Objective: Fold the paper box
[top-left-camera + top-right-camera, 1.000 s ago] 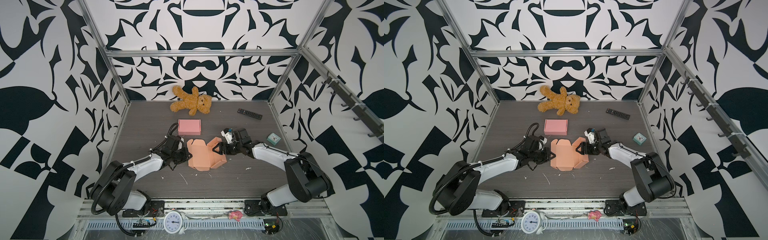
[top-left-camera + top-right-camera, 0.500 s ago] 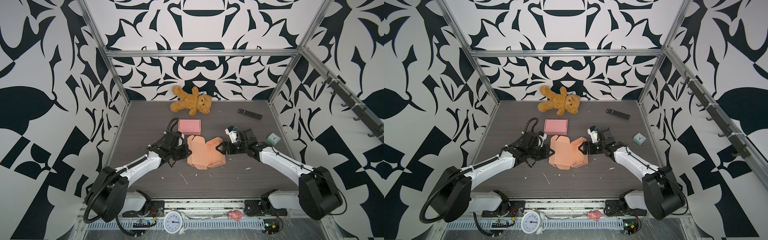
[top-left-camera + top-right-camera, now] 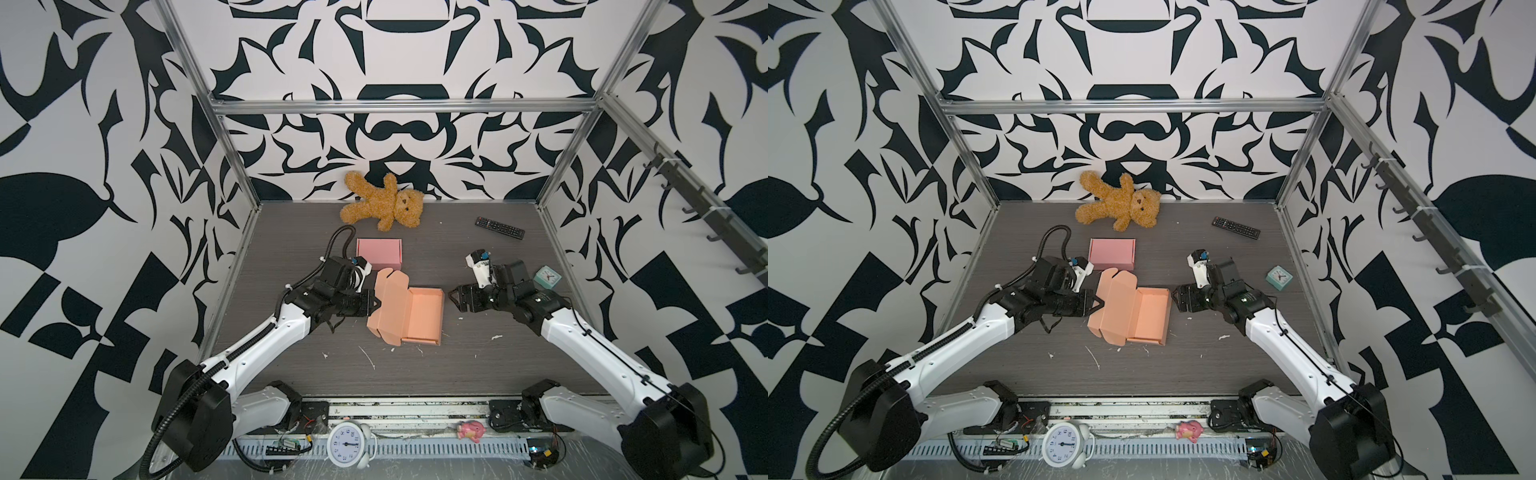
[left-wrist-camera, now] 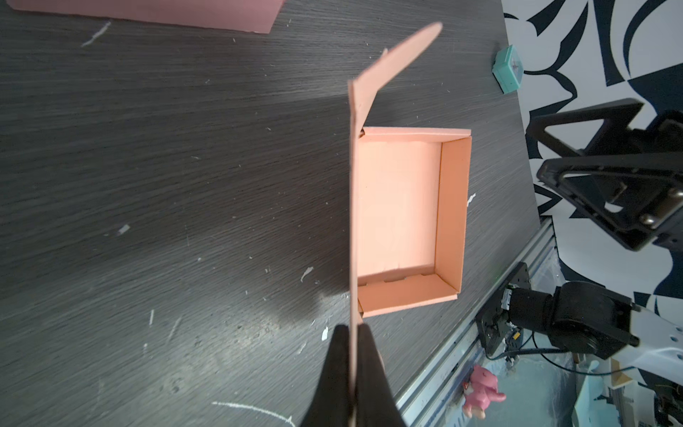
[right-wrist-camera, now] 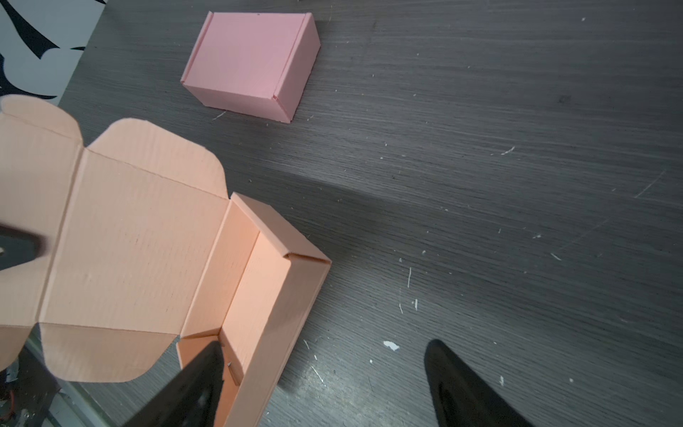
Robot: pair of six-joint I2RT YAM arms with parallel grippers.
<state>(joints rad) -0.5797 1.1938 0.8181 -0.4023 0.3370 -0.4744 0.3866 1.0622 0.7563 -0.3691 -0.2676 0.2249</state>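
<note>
Where the bench point(image 3: 478, 357) is bare near its middle, the orange paper box point(image 3: 424, 318) sits as a shallow open tray. All four low walls stand and its floor is flat on the wood. The lid panel point(image 3: 390, 299) rises from the tray's left wall and looks nearly upright, edge-on, in the left wrist view. It has a rounded ear flap at each end and an outer flap beyond a crease. My left hand point(image 4: 354, 334) is pressed together on that outer flap, the cardboard pinched thin between the two black fingers. My right hand point(image 3: 454, 296) is spread wide, just off the tray's right wall and apart from it. In the right wrist view one finger point(image 5: 207, 369) shows in front of the tray's near corner. A closed pink box point(image 3: 379, 253) lies behind the tray. A second ago the orange box lay flatter and my right hand was against its right side. Now that hand is back to the right, and the lid stands higher.
</note>
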